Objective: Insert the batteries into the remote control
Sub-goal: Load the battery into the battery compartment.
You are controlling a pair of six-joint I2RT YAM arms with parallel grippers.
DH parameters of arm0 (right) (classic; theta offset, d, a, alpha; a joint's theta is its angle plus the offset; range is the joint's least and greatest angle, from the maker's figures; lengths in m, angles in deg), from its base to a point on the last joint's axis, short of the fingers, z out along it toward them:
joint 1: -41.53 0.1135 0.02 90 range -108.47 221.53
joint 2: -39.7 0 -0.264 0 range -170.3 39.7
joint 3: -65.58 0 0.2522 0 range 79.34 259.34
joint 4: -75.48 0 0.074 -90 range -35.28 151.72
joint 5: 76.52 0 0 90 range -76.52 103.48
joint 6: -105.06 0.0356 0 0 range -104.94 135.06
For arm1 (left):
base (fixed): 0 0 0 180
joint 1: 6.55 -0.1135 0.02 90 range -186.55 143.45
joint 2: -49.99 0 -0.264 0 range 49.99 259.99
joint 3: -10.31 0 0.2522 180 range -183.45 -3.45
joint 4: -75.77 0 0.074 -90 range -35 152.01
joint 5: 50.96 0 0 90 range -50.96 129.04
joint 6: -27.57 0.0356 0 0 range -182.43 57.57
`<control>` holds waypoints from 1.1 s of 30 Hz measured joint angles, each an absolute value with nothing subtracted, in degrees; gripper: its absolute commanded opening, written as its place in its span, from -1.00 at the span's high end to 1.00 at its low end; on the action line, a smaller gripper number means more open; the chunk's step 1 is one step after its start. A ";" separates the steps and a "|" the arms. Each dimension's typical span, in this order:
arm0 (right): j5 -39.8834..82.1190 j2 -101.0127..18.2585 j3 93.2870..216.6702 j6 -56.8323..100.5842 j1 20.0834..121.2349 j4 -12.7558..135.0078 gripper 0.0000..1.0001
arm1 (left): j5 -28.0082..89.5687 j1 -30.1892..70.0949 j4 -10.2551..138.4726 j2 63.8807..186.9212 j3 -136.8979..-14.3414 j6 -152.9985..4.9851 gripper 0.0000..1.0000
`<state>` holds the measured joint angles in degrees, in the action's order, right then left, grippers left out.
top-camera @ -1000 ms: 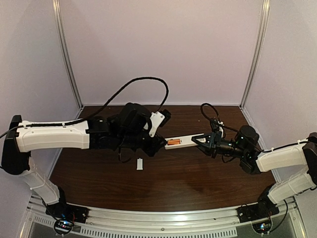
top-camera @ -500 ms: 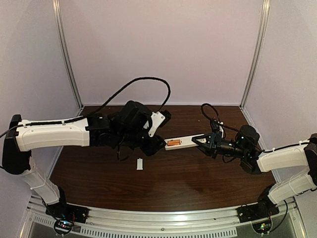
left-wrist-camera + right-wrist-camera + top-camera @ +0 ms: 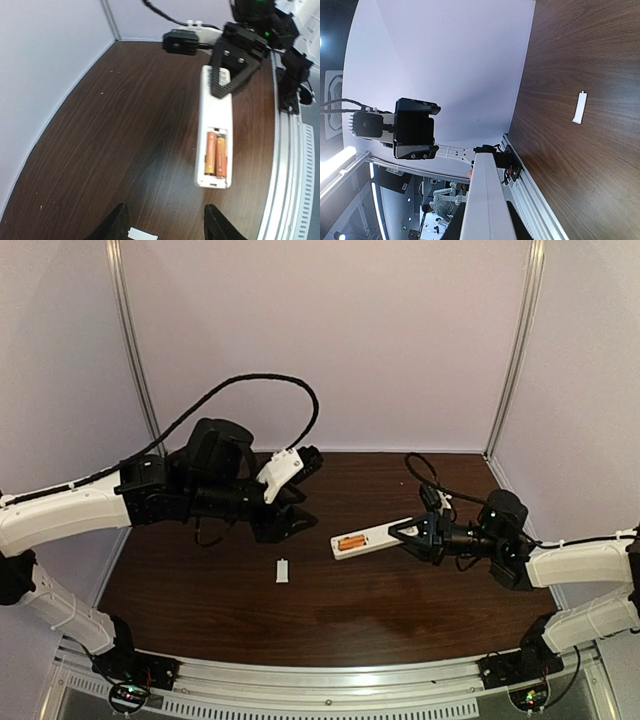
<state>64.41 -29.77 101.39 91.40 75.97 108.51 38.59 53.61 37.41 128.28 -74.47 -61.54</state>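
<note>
The right gripper (image 3: pixel 402 531) clamps one end of the remote control (image 3: pixel 365 538), two orange batteries (image 3: pixel 350 541) seated in the bay at its far end, while the left gripper (image 3: pixel 165 226) hangs open, well apart beyond that end.

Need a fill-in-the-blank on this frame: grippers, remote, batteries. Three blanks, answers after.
1. The right gripper is shut on one end of the slim white rectangular remote control, whose open battery bay faces ___.
2. That bay holds ___ small orange cylindrical batteries, side by side.
3. The left gripper holds nothing; its jaws stand ___.
Missing words: up; two; open
</note>
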 measured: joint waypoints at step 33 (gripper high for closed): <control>76.50 -31.04 108.36 85.28 81.43 92.64 1.00 | 23.73 65.79 28.29 129.52 -74.10 -22.05 0.65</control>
